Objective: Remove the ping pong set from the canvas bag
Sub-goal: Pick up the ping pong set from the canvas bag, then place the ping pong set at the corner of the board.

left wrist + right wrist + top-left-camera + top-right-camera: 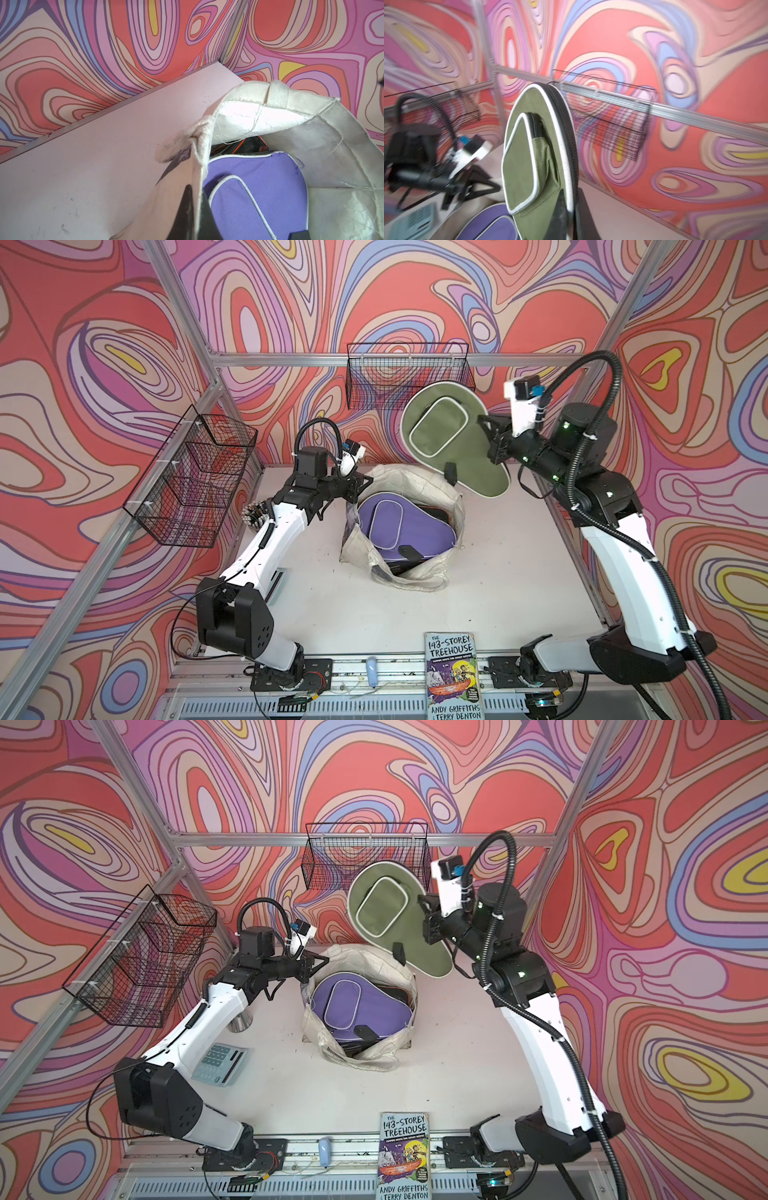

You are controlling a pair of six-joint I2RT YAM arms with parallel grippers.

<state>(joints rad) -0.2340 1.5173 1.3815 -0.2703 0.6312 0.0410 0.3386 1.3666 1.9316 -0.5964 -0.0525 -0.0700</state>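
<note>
Olive case (440, 435) held clamped in right gripper (483, 427) above canvas bag (419, 485); left gripper (360, 485) pinches rim. Swing clear, lower flat onto table (498, 572).

The white desk (519, 572) carries the canvas bag (415, 485) around its middle, toward the far side. A pale blue calculator (218, 1065) lies near the left edge. A paperback book (453, 676) lies across the near edge, well apart from the bag.

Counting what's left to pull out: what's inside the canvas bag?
A purple paddle case lies on top inside the canvas bag. Dark items peek out beneath it; their number and anything deeper are covered.
</note>
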